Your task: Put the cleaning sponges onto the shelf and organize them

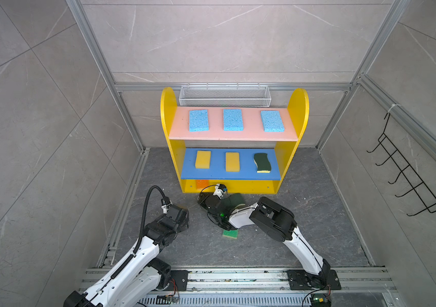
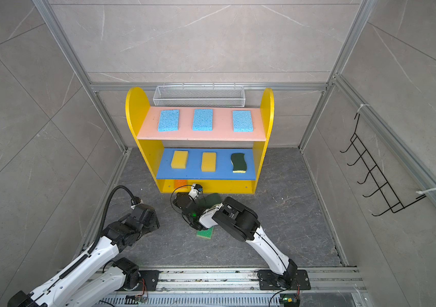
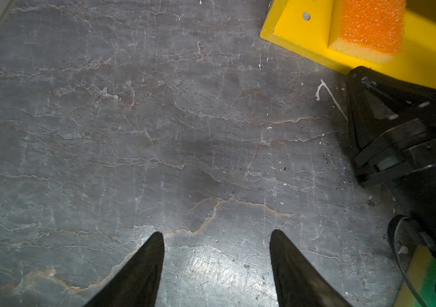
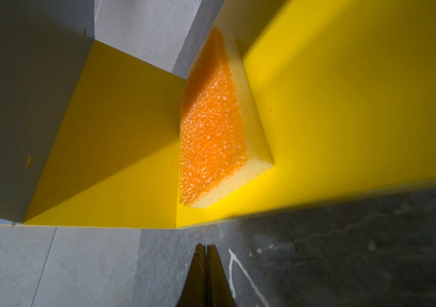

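Observation:
The shelf holds three light blue sponges on its pink board. Two yellow sponges and a dark-green wavy one lie on the blue board, and an orange sponge sits at the bottom left. A second dark-green sponge shows blurred beside the right wrist in front of the shelf. A bright green sponge lies on the floor under the right arm. My right gripper is shut and empty, low before the bottom tier. My left gripper hangs open over bare floor.
A white wire-mesh basket hangs behind the shelf's top. A black wire hook rack is on the right wall. Aluminium frame rails border the dark stone floor. The right arm crosses the middle in front of the shelf.

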